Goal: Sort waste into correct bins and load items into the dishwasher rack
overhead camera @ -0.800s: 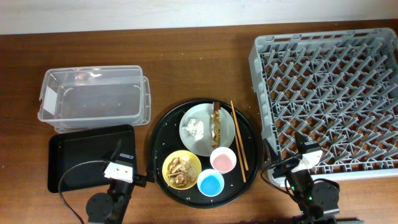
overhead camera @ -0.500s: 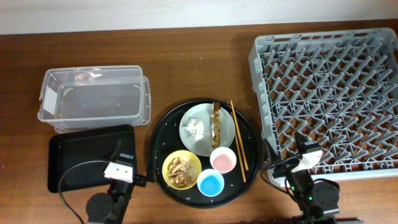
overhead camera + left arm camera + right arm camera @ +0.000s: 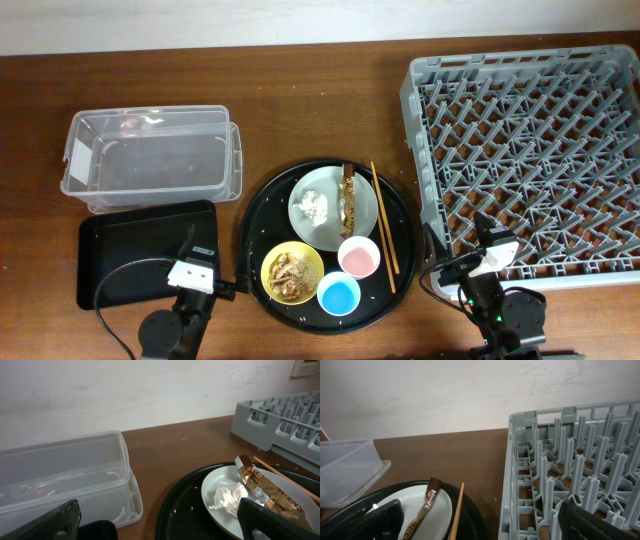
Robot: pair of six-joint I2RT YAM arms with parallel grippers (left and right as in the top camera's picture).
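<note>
1. Overhead views compared across the last second: no shift in any item, none in either arm. Nothing lifted, nothing placed.
2. Left gripper [image 3: 157,510]: fingers spread wide, holding nothing, parked low at the near edge of the table [image 3: 300,110], looking over the clear tub [image 3: 150,160] and the plate [image 3: 333,207].
3. Right gripper [image 3: 481,510]: likewise spread and empty, parked by the near left corner of the rack [image 3: 530,150].
4. Waste, all untouched on the round black tray [image 3: 252,215]:
   - tissue [image 3: 318,204] crumpled on the plate;
   - wrapper stick [image 3: 348,196] lying across the plate, just right of the tissue;
   - food scraps [image 3: 290,268] with rice inside the yellow bowl [image 3: 272,285].
5. Dishes, same tray: pink cup [image 3: 358,256] touching the plate's near edge, blue cup [image 3: 339,294] in front of it, chopsticks [image 3: 384,218] along the plate's right side.
6. Bins: clear tub empty as far as visible; flat black tray [image 3: 130,250] in front of it, also bare. Rack bare of dishes.
7. Judgement: task not begun, both arms idle. Waste best cleared off plate and bowl before either goes to the rack; tissue or wrapper stick a likely first pick for the left gripper, being nearer the bins.
</note>
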